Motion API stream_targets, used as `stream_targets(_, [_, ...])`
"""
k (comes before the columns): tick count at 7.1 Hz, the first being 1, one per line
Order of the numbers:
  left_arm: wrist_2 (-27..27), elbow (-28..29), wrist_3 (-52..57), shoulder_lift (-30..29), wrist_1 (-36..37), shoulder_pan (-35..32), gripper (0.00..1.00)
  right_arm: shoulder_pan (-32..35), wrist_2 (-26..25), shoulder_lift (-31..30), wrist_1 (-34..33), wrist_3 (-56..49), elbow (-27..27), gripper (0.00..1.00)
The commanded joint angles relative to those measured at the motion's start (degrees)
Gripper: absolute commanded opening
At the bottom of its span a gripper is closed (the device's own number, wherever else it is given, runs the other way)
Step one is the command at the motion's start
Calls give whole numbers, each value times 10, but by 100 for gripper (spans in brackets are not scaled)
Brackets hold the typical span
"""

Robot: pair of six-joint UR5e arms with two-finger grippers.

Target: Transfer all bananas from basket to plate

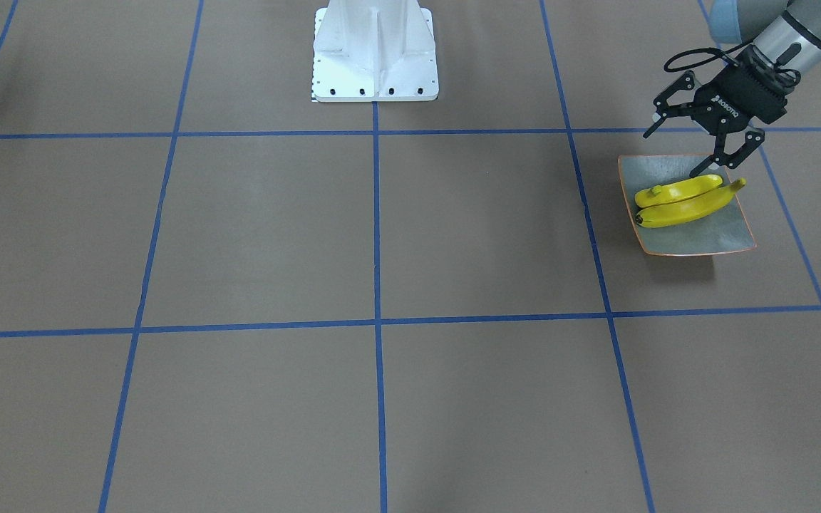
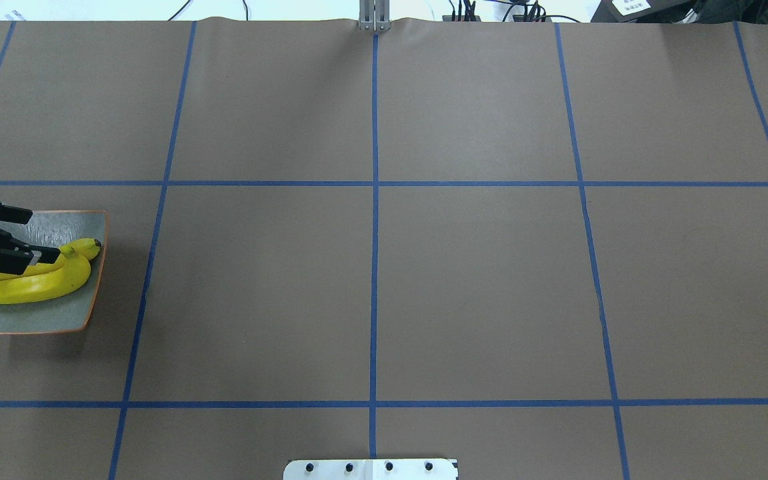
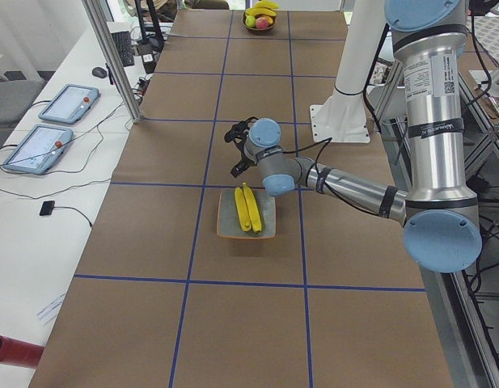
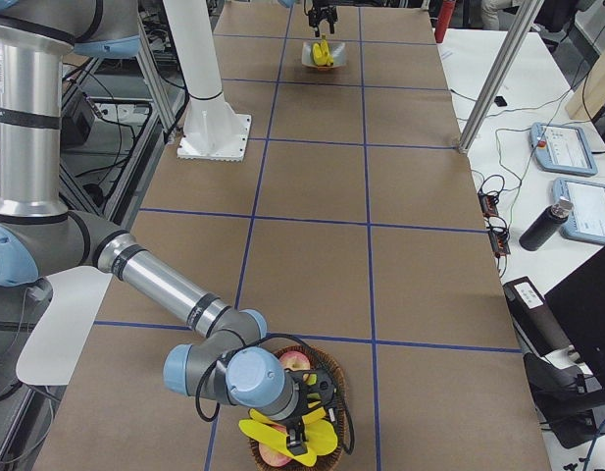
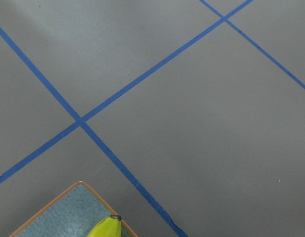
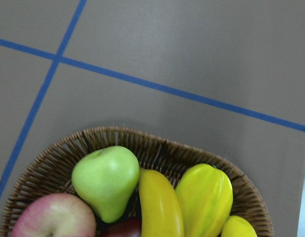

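Blue tape point(image 1: 376, 214) is crossing the brown desk point(image 1: 275, 235); left gripper point(image 1: 673, 153) is hovering apart over the plate point(image 1: 695, 239); right gripper point(image 4: 304, 432), apart over the basket.

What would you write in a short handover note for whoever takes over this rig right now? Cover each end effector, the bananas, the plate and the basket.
Left end effector: open and empty, above the plate, high over the fruit there.
Right end effector: down at the basket; it is open.
Done: two bananas lie side by side on the plate.
Left: at least one banana is in the basket among other fruit; the exact count is unclear. Move each one in there to the plate.
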Motion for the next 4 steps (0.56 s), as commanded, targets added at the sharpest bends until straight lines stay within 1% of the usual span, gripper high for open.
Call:
stream_targets(1, [-23, 0, -3, 1, -13, 0, 100, 16, -3, 18, 2, -3, -84, 100])
stream_targets(2, [-34, 0, -8, 1, -19, 0, 100, 17, -3, 19, 2, 12, -99, 99])
stream_targets(3, [-34, -1, -8, 2, -20, -1, 100, 17, -1, 18, 3, 60, -99, 95])
stream_targets(4, [-35, -3, -8, 5, -24, -1, 100, 17, 1, 15, 3, 91, -98, 81])
